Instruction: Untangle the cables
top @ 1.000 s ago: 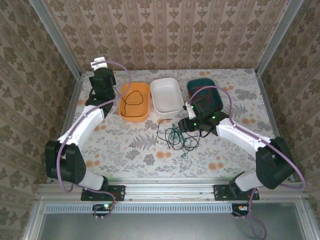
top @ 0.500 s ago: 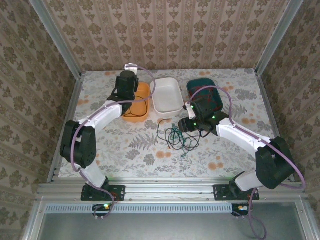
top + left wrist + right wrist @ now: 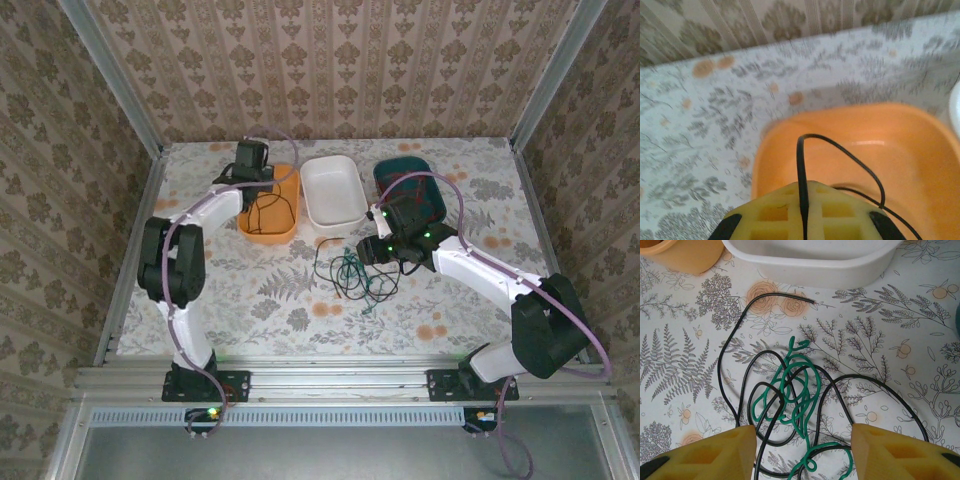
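Top external view: the cables that remain knotted (image 3: 355, 275) lie on the table near its middle, just near of the white tray (image 3: 331, 192). One separated black cable (image 3: 265, 205) is looped inside the orange tray (image 3: 270, 238), to the left of the white one.

Right wrist view: the green cable (image 3: 795, 385) is wound through several black loops (image 3: 735, 365). The right gripper (image 3: 802, 440) hangs over this knot with its jaws apart and nothing between them. The white tray (image 3: 810, 260) lies beyond.

Left wrist view: the left gripper (image 3: 802, 200) is closed on the separated black cable (image 3: 801, 165), which rises from between the yellow pads (image 3: 770, 215) and arcs down into the orange tray (image 3: 920, 125).

Change: a second ago the left arm stood outside the far left corner of the orange tray. It has since swung rightward and folded, so the left gripper (image 3: 252, 168) now sits over that tray's far end. Over the last half second it has kept moving. The right gripper (image 3: 368, 250) and the knot have not moved.

Reading: one cable appears sorted and ready to be let go. The green and black knot is not yet worked, so most of the task probably remains.
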Tool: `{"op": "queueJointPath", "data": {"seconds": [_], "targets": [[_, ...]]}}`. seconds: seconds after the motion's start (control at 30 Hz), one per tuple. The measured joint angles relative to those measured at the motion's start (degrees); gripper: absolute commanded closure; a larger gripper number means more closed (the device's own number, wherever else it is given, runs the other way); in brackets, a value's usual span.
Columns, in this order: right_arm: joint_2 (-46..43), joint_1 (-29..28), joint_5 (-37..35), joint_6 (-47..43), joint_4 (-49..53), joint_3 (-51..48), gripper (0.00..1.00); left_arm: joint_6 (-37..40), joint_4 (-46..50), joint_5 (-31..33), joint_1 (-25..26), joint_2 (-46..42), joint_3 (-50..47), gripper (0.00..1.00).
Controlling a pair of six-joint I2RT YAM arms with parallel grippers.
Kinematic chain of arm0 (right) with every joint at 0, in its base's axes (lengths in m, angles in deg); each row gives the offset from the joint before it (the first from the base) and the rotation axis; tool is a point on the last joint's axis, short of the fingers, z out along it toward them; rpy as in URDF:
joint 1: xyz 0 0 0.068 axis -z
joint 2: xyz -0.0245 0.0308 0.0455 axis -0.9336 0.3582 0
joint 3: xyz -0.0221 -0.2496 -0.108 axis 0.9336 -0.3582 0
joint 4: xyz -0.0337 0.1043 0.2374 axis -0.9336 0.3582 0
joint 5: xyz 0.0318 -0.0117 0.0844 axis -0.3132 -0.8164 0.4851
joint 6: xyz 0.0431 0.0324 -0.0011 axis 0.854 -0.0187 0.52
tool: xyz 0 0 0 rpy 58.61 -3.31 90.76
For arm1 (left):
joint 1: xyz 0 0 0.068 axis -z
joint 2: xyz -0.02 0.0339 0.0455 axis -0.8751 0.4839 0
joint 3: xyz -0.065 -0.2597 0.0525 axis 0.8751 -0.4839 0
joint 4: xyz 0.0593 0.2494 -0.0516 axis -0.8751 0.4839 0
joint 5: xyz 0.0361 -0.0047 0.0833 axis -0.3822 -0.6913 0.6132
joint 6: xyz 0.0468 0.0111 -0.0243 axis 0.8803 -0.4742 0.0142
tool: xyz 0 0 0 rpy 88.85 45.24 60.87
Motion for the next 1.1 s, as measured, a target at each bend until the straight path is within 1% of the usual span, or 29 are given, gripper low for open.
{"op": "queueJointPath", "data": {"seconds": [0.1, 0.13, 0.17, 0.23, 0.33, 0.37, 0.43, 0.5, 0.63, 0.7, 0.8, 0.87, 0.97, 1.1], "targets": [[0.0, 0.0, 0.0, 0.0, 0.0, 0.0, 0.46, -0.9, 3.6, 1.1, 0.2, 2.1, 1.8, 0.84], [0.0, 0.0, 0.0, 0.0, 0.0, 0.0, 0.46, -1.3, 4.7, 1.7, 0.4, 2.4, 2.4, 0.71], [0.0, 0.0, 0.0, 0.0, 0.1, 0.0, 0.46, -1.7, 5.4, 2.3, 0.4, 2.4, 2.8, 0.56], [0.0, 0.0, 0.0, 0.0, 0.2, 0.0, 0.45, -1.9, 6.3, 3.1, 0.5, 2.4, 4.0, 0.4], [0.0, 0.0, 0.0, 0.0, 0.2, 0.0, 0.46, -2.2, 6.2, 3.5, 1.1, 2.0, 5.1, 0.24], [0.0, 0.0, 0.0, 0.0, 0.2, 0.0, 0.46, -1.8, 6.4, 3.6, 1.6, 1.4, 5.0, 0.16], [0.0, 0.0, 0.0, 0.0, 0.2, 0.0, 0.46, -1.2, 6.3, 3.7, 2.7, -0.2, 5.0, 0.12], [0.0, 0.0, 0.0, 0.0, 0.2, 0.0, 0.46, -0.3, 6.3, 3.9, 4.3, -2.6, 5.0, 0.12], [0.0, 0.0, -0.2, 0.0, 0.2, 0.0, 0.46, 1.2, 5.0, 2.8, 8.3, -10.1, 2.7, 0.1], [0.0, 0.0, -0.2, 0.0, 0.2, 0.0, 0.46, 2.0, 4.4, 0.4, 10.8, -13.8, 0.4, 0.1], [0.2, 0.0, -0.3, 0.0, 0.5, 0.0, 0.46, 2.3, 4.3, -5.3, 14.6, -17.1, -3.6, 0.1], [0.8, 0.0, -0.2, 0.0, 0.9, 0.0, 0.46, 2.3, 4.4, -10.2, 17.2, -17.5, -6.8, 0.1], [2.6, 0.0, 1.1, -0.9, 2.1, 0.1, 0.46, 2.3, 5.3, -15.3, 20.8, -16.8, -11.9, 0.11], [5.5, -0.8, 4.5, -3.1, 5.0, 0.8, 0.47, 1.9, 5.7, -17.8, 24.2, -16.0, -17.0, 0.11]]}}
